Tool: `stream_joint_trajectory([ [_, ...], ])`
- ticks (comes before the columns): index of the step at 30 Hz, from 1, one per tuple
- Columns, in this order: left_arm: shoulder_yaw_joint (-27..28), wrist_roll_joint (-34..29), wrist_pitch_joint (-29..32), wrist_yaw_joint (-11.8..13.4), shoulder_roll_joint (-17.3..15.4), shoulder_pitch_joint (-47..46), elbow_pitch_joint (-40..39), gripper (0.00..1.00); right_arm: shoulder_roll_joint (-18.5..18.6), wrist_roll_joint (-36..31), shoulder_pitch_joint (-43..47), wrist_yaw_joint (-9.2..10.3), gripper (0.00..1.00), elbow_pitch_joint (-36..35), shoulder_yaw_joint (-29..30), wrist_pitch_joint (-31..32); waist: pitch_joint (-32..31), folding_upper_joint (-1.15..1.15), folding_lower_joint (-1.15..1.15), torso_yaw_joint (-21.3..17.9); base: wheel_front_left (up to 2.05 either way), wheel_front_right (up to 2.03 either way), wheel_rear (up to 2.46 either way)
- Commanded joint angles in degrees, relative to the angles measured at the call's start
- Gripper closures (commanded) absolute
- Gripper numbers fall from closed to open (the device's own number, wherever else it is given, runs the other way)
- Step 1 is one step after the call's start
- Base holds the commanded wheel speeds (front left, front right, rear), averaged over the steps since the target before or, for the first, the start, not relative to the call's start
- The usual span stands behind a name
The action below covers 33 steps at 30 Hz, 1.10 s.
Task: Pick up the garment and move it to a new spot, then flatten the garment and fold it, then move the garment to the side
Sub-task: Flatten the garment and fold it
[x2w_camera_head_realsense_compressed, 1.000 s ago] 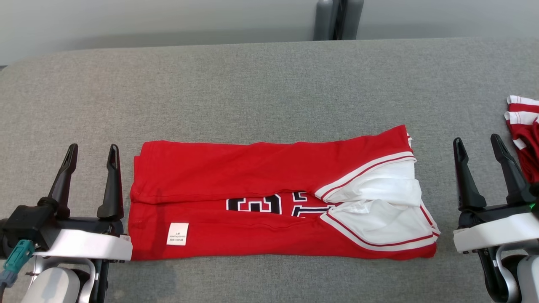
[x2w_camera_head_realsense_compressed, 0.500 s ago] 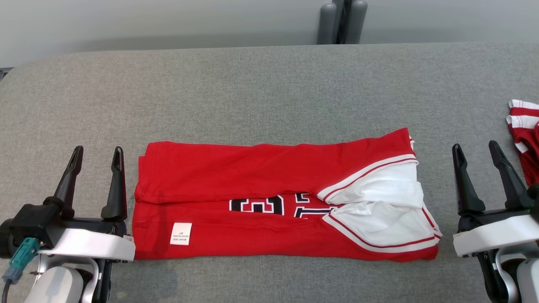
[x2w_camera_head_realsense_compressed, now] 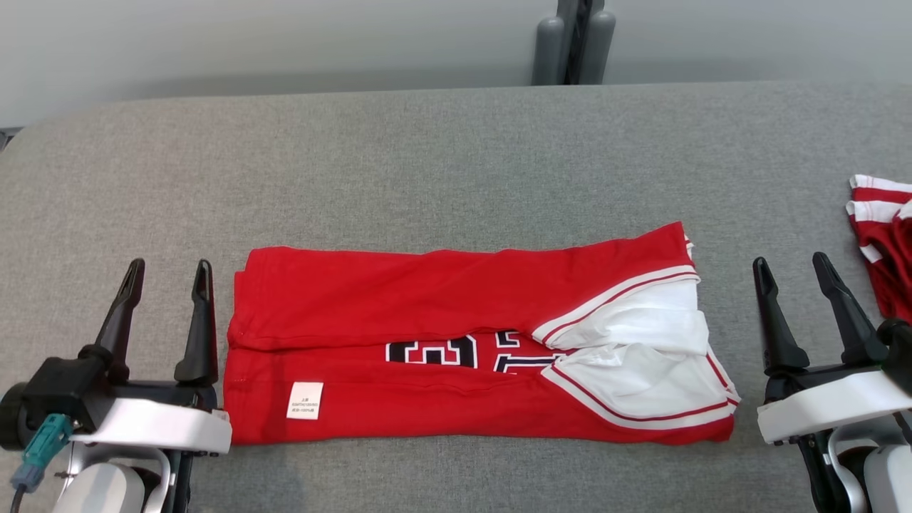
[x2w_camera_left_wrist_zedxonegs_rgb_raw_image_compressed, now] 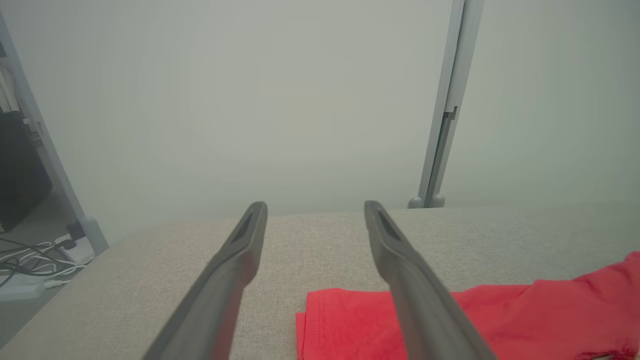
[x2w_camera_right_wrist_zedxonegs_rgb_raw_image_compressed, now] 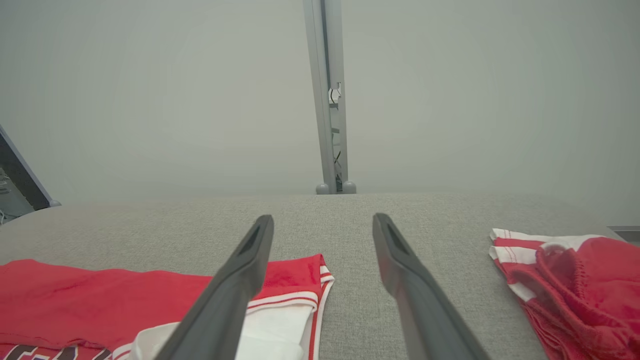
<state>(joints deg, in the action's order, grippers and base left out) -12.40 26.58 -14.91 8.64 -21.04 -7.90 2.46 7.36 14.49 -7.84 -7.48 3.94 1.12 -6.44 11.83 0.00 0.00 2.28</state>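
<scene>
A red jersey (x2w_camera_head_realsense_compressed: 427,313) with white trim and black numbers lies folded lengthwise into a long strip on the grey padded table (x2w_camera_head_realsense_compressed: 442,164). Its white-lined end faces right, and a small white label sits near its left front. My left gripper (x2w_camera_head_realsense_compressed: 167,267) stands open just off the jersey's left edge, nothing between its fingers. My right gripper (x2w_camera_head_realsense_compressed: 789,263) is open a little beyond the jersey's right end. The left wrist view shows the red jersey (x2w_camera_left_wrist_zedxonegs_rgb_raw_image_compressed: 525,315) to the right of the open left gripper (x2w_camera_left_wrist_zedxonegs_rgb_raw_image_compressed: 315,207). In the right wrist view the jersey (x2w_camera_right_wrist_zedxonegs_rgb_raw_image_compressed: 100,295) lies left of the open right gripper (x2w_camera_right_wrist_zedxonegs_rgb_raw_image_compressed: 322,220).
A second red-and-white garment (x2w_camera_head_realsense_compressed: 880,242) lies bunched at the table's right edge, close to my right gripper, seen as a garment (x2w_camera_right_wrist_zedxonegs_rgb_raw_image_compressed: 570,280) in the right wrist view. A grey post (x2w_camera_head_realsense_compressed: 573,39) stands behind the table's far edge. Cables (x2w_camera_left_wrist_zedxonegs_rgb_raw_image_compressed: 30,255) lie on the floor at left.
The head camera has tilted, so the whole scene sits lower in the picture. Both grippers stay open beside the jersey, which has not moved on the table.
</scene>
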Motion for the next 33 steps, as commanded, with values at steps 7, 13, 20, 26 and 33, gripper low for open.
stream_joint_trajectory([
  [7,-0.2,0.4,0.5,1.0,-0.1,3.0,-1.2,0.0,-0.6,0.8,2.0,-0.02,0.0,-0.1,-0.6,0.5,-3.0,0.0,0.0,-1.0,0.0,0.0,0.0],
  [13,-0.7,0.5,1.4,1.5,-0.3,4.0,-2.6,0.0,-0.2,1.7,1.9,-0.03,0.0,3.2,-1.5,0.7,-3.7,0.0,0.0,-0.8,0.0,0.0,0.0],
  [20,-1.3,0.5,1.6,1.4,-0.2,2.7,-3.0,0.0,0.4,3.8,-2.5,-0.02,0.0,14.3,-5.3,0.4,-2.4,0.0,0.0,0.3,0.0,0.0,0.0],
  [26,-2.1,0.2,1.3,0.8,0.3,1.0,-2.4,0.0,-0.1,5.8,-6.8,-0.02,0.0,26.1,-9.1,-1.0,-1.1,0.0,0.0,1.9,0.0,0.0,0.0],
  [33,-2.4,0.1,1.0,0.3,0.7,-0.2,-1.3,0.0,-0.8,8.0,-9.9,-0.02,0.0,36.1,-11.9,-2.7,-0.1,0.0,0.0,2.8,0.0,0.0,0.0],
])
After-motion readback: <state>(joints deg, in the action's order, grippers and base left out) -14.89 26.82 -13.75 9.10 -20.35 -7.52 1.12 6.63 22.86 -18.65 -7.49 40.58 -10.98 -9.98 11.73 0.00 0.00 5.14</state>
